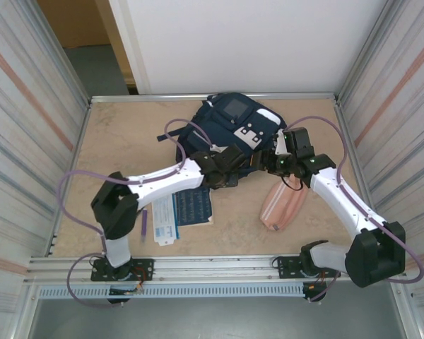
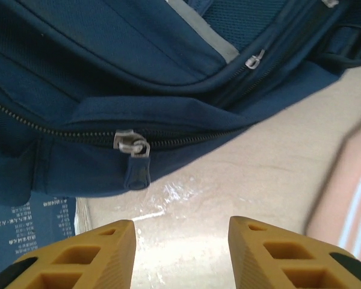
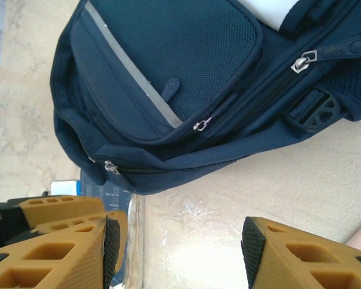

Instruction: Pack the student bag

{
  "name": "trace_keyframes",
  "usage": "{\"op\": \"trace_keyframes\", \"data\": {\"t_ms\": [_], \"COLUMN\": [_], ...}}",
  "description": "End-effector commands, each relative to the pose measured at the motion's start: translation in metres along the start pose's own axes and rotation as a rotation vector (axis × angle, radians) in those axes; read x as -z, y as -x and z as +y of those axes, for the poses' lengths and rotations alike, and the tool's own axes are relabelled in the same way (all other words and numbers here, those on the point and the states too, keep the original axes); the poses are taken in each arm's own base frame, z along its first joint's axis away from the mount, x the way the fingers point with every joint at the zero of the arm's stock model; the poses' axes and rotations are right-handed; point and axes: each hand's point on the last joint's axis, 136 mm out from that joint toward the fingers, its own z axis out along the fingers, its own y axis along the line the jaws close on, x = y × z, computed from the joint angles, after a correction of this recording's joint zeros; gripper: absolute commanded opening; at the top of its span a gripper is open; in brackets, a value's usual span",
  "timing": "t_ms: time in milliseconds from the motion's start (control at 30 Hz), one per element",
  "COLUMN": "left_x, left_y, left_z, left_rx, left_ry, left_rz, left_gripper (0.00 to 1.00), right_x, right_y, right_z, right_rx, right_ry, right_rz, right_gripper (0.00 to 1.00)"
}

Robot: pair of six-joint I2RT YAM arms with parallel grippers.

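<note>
Plainly the large navy-blue fabric student bag (image 1: 219,121) lies zipped at the far middle of the beige table (image 1: 127,134); left gripper (image 2: 180,241) and right gripper (image 3: 180,247) gape empty beside it; missing the small silver zip pull (image 2: 131,144) could shove the bag away.

Beige marbled tabletop (image 1: 127,134); corrugated side panels (image 1: 28,127); white back wall (image 1: 254,42).

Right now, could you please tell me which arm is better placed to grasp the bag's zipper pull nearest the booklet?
Left, probably. The left tool, open, faces the zipper pull on the student bag straight ahead; the right tool sees that pull off-centre.
</note>
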Motion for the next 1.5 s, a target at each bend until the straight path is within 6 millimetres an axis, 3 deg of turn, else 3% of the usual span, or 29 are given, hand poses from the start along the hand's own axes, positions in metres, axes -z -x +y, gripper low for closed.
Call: {"op": "trace_keyframes", "data": {"t_ms": [0,200,600,867,1167,1233,1467], "left_x": [-0.006,-0.015,-0.016,-0.017,-0.03,-0.043,-0.039], "left_y": [0.001,0.009,0.038,0.03,0.012,0.004,0.011], "left_z": [0.024,0.035,0.018,0.022,0.021,0.027,0.032], "left_rx": [0.018,0.011,-0.042,-0.046,-0.001,-0.003,0.012], "left_ry": [0.187,0.331,0.276,0.29,0.279,0.31,0.33], "left_rz": [-0.002,-0.037,-0.11,-0.074,-0.008,0.014,-0.011], "left_gripper": [0.42,0.38,0.23,0.22,0.21,0.2,0.14], "right_x": [0.002,0.002,0.004,0.007,0.005,0.005,0.005], "right_y": [0.011,0.011,0.002,0.002,0.001,0.001,0.0], "right_z": [0.003,0.003,-0.007,-0.009,-0.007,-0.008,-0.008], "right_rx": [-0.007,-0.024,-0.03,-0.042,-0.042,-0.042,-0.04], "right_ry": [0.026,0.065,0.09,0.125,0.146,0.143,0.145], "right_rz": [-0.052,-0.091,-0.096,-0.082,-0.07,-0.07,-0.07], "right_gripper": [0.57,0.57,0.56,0.56,0.56,0.56,0.56]}}
